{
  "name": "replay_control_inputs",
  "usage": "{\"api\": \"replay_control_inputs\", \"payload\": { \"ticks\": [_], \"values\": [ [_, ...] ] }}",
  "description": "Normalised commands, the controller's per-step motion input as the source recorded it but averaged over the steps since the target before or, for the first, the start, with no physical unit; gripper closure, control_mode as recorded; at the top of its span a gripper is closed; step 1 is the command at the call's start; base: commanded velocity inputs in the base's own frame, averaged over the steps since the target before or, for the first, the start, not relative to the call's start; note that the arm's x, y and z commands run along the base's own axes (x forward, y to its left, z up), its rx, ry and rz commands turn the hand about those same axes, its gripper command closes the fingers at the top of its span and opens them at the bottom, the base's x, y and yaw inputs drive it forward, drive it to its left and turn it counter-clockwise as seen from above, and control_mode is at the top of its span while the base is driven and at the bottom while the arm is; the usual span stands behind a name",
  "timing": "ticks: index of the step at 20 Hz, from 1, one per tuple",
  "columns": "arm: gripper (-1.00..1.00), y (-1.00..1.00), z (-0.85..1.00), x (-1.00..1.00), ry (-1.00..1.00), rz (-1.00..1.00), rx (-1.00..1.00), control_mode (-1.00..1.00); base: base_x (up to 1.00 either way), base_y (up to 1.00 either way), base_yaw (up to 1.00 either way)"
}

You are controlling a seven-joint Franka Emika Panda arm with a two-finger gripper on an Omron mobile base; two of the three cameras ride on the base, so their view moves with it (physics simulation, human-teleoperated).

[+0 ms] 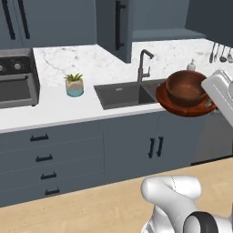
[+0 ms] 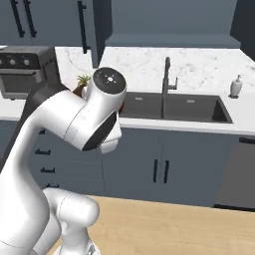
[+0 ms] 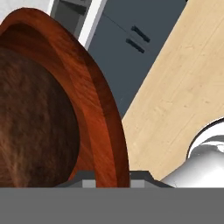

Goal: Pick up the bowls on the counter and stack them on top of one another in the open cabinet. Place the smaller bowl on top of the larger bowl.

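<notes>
Smaller bowl (image 1: 185, 88): deep, reddish-brown, sits inside the larger bowl, upright, in the air to the right of the faucet, out in front of the sink.
Larger bowl (image 1: 169, 101): wide shallow dish under the smaller one, carried off the tabletop; its rim overlaps the sink's right front corner in the left base view. In the hand view its rim (image 3: 98, 109) runs right down between the finger tips.
Tool (image 3: 107, 181): finger tips sit on either side of the larger bowl's rim, clamped on it as far as the hand view shows; white hand body just right of the bowls in the left base view.
Sink (image 1: 123, 94): dark basin set in the tabletop, landmark here.
Faucet (image 1: 143, 65): behind the sink, upright.
Tabletop (image 1: 59, 107): white marble, extends left of the sink.
Plant pot (image 1: 74, 85): on the tabletop, left of the sink, well apart.
Open cabinet (image 1: 150, 20): above and behind the sink, shelf bare where visible, black bar handle (image 1: 119, 25) on its door.
Soap bottle (image 2: 235, 86): right of the sink.
Oven (image 1: 16, 77): far left of the sink.
</notes>
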Motion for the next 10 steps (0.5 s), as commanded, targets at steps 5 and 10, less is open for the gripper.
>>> {"api": "replay_control_inputs", "payload": {
  "ticks": [5,10],
  "values": [
    [1.00,0.00,0.00,0.00,0.00,0.00,0.00,1.00,0.46,-0.81,0.00],
    [1.00,0.00,0.00,0.00,0.00,0.00,0.00,1.00,0.86,-0.26,0.01]
  ]
}}
